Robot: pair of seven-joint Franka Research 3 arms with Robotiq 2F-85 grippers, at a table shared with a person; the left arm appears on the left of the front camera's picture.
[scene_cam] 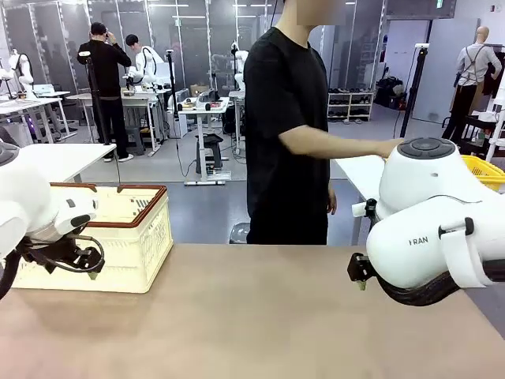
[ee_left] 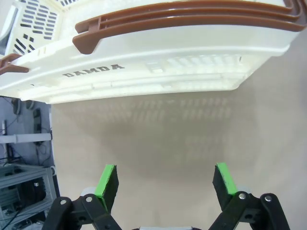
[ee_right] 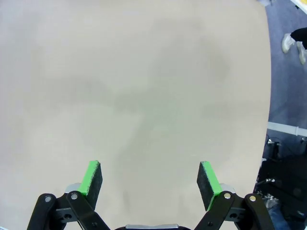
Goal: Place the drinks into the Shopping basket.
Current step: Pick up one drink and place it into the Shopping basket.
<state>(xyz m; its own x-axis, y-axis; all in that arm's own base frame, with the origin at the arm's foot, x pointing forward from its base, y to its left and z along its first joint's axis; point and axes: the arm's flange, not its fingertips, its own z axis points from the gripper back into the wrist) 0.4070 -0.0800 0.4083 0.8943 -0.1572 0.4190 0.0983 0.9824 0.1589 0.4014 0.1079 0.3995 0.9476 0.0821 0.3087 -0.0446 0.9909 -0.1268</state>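
Both grippers spread and empty, basket standing by
Left gripper (ee_left: 165, 167) hangs wide open just short of the Shopping basket (ee_left: 158, 52) (its DAMDA side faces the fingers). Right gripper (ee_right: 149, 165) is just as open over bare table (ee_right: 144, 72), well apart from the basket. The person's hand (scene_cam: 390, 148) reaches farther still from it, behind the right arm (scene_cam: 442, 229). Swing that arm out and it may clip them, and a left lunge would likely shove the basket

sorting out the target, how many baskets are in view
2. A cream basket stands on the near table at the left. A yellow basket shows farther off at the right edge, partly hidden behind the right arm.
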